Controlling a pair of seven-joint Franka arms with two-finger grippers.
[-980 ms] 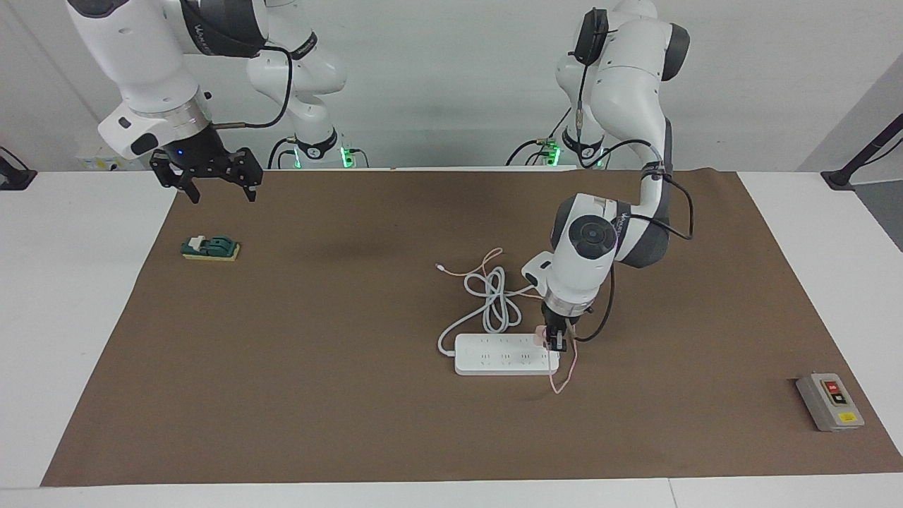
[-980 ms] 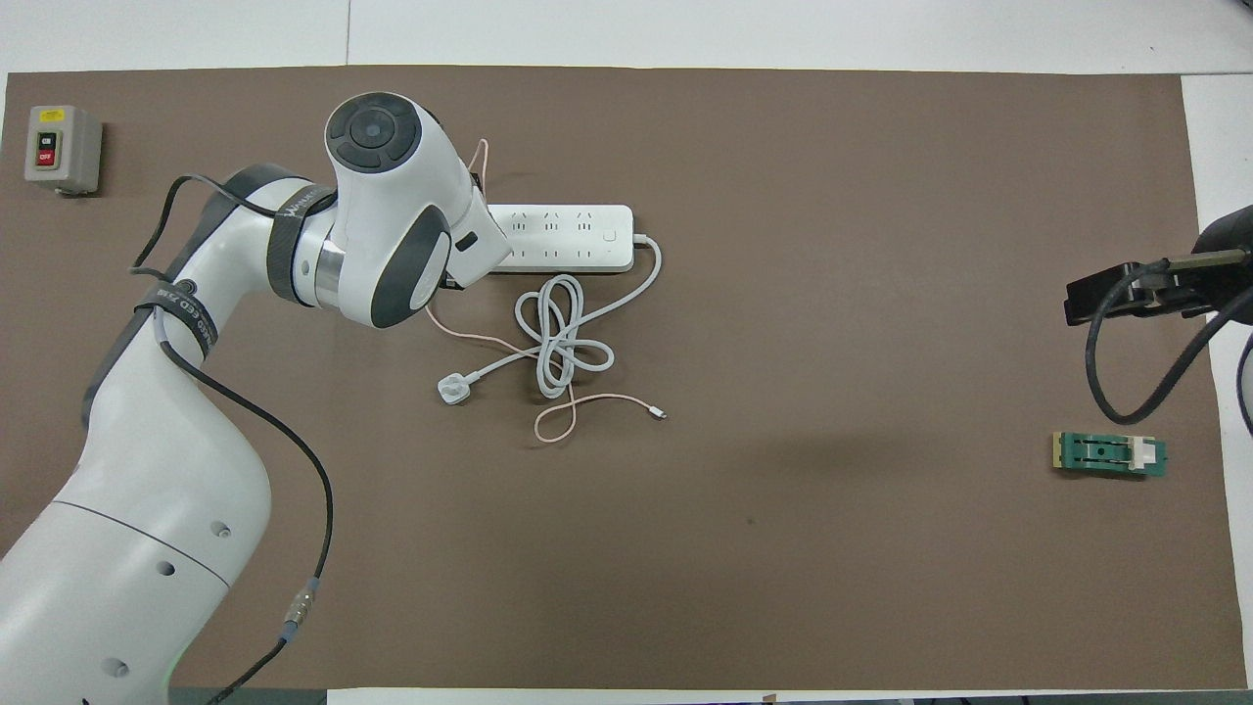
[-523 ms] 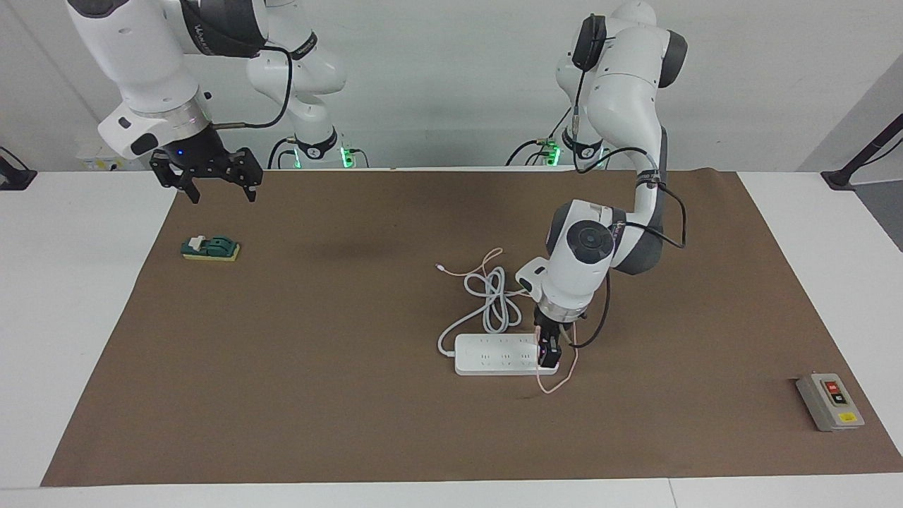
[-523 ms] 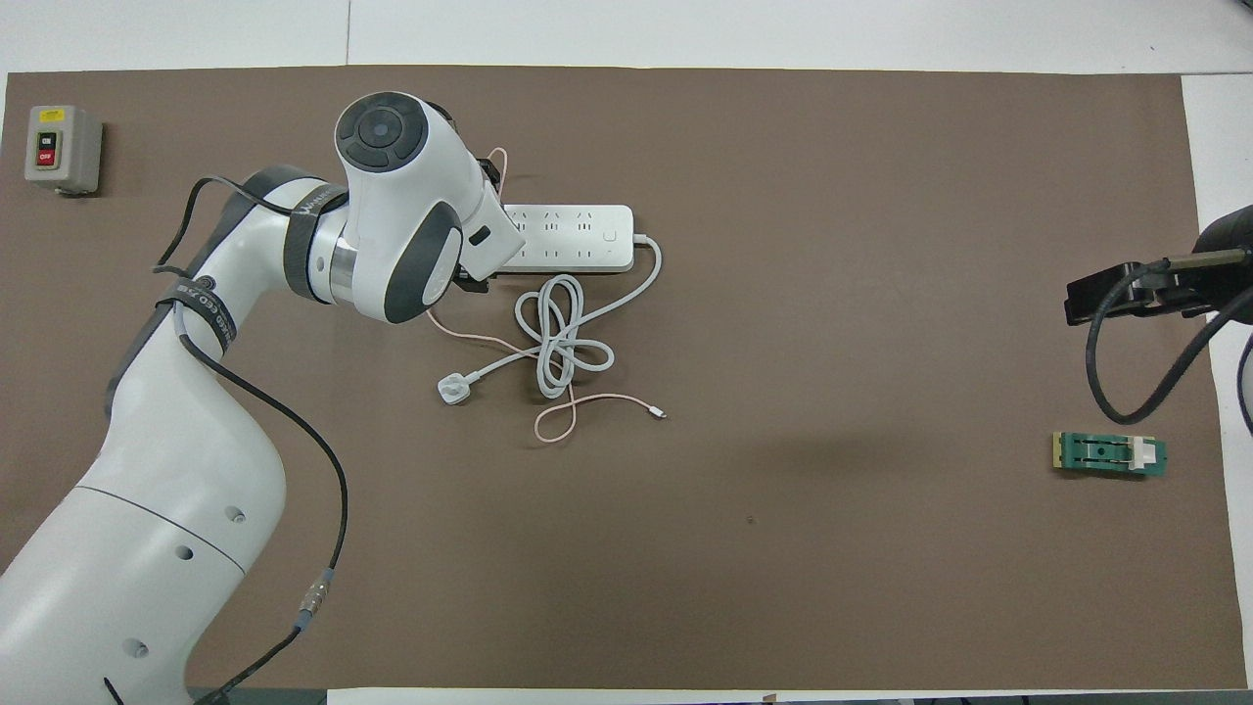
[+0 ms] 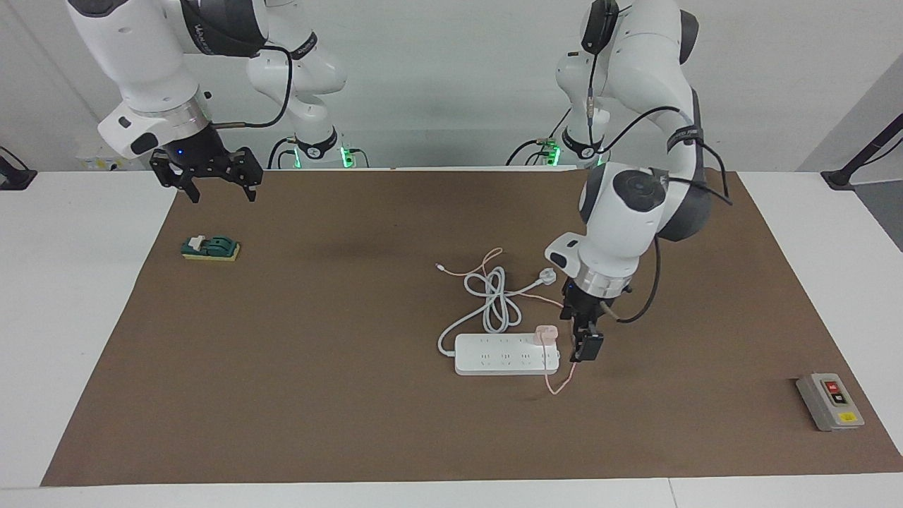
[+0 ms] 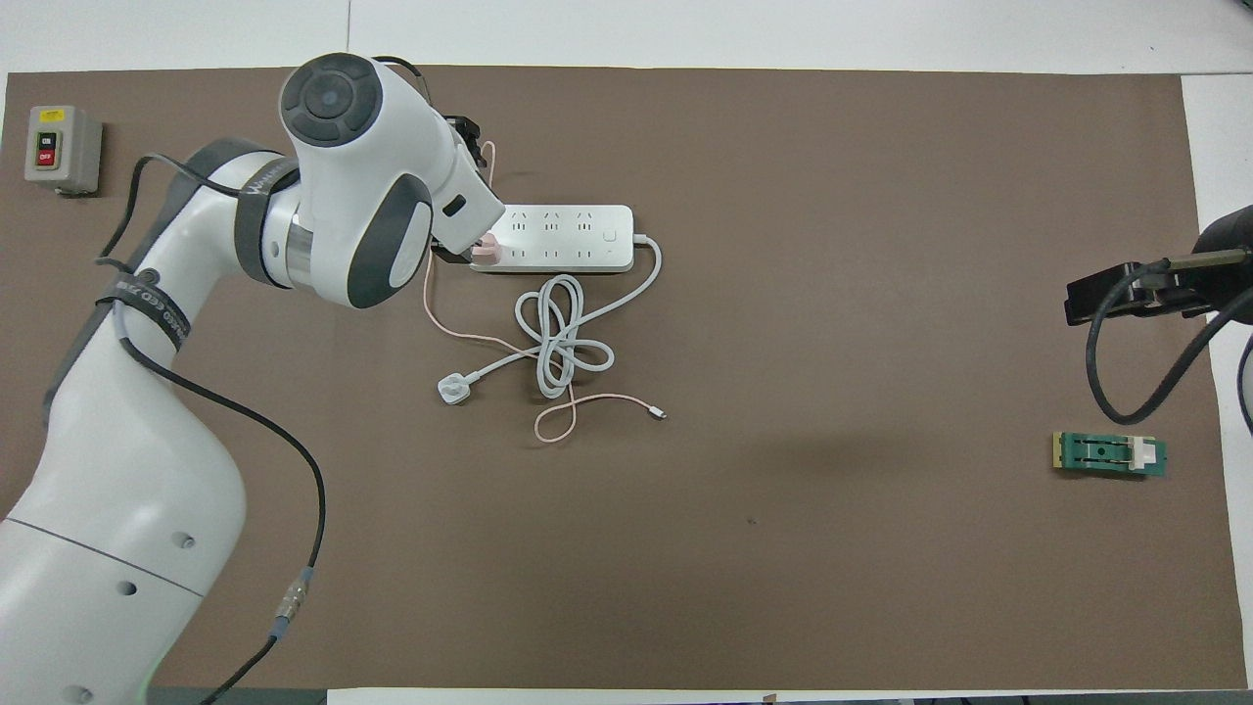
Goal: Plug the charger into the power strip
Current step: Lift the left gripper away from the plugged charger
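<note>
The white power strip (image 5: 504, 355) lies flat on the brown mat; it also shows in the overhead view (image 6: 568, 238). The pale-pink charger (image 5: 545, 334) stands in a socket at the strip's end toward the left arm's end of the table, also seen in the overhead view (image 6: 487, 252). Its thin pink cable (image 5: 561, 381) loops off that end of the strip. My left gripper (image 5: 584, 346) hangs just beside that end, apart from the charger, open and empty. My right gripper (image 5: 219, 192) waits open above the mat's edge at the right arm's end.
The strip's thick white cord (image 5: 494, 300) lies coiled nearer the robots, ending in a round white plug (image 5: 547, 275). A grey button box (image 5: 829, 402) sits at the left arm's end. A small green block (image 5: 210, 248) lies below the right gripper.
My left gripper let go of the charger, lifted and moved off the strip toward the left arm's end. The charger stays standing in the strip. The right arm has not moved.
</note>
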